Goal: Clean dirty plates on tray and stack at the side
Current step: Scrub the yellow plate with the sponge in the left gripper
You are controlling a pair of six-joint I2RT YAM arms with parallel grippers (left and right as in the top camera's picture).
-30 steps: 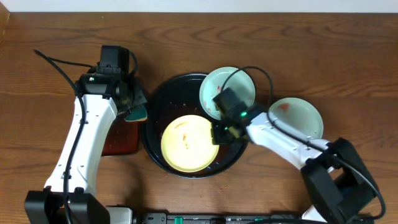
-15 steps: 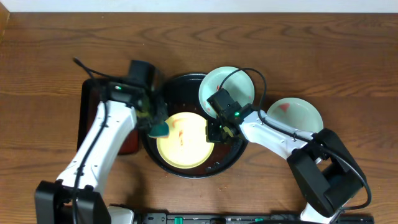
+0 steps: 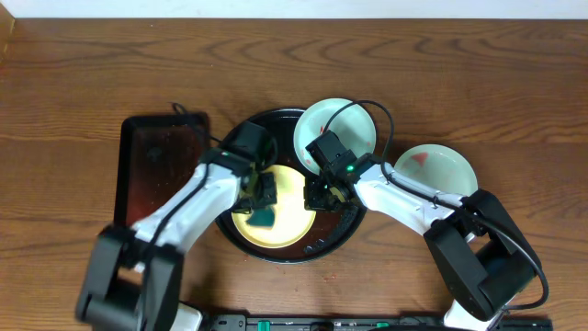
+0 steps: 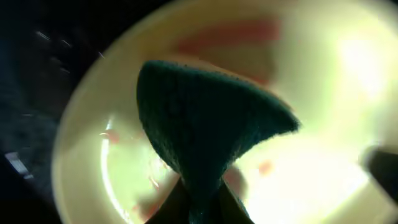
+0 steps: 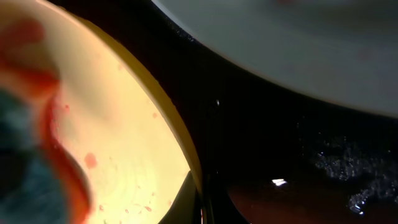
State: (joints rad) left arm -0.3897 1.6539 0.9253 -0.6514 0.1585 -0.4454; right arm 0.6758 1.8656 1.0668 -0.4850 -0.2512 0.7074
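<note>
The pale yellow plate lies in the round black tray, smeared with red sauce. My left gripper is shut on the teal sponge and presses it onto the yellow plate; the sponge shows in the middle of the left wrist view. My right gripper is shut on the yellow plate's right rim. One mint-green plate leans on the tray's far right rim. A second mint-green plate with a red smear sits on the table to the right.
A rectangular black tray with reddish residue lies left of the round tray. The round tray's floor is wet. The wooden table stretches behind and to both sides.
My left arm swung right from the rectangular tray, carrying the sponge onto the yellow plate. My right gripper stayed at the plate's right rim.
</note>
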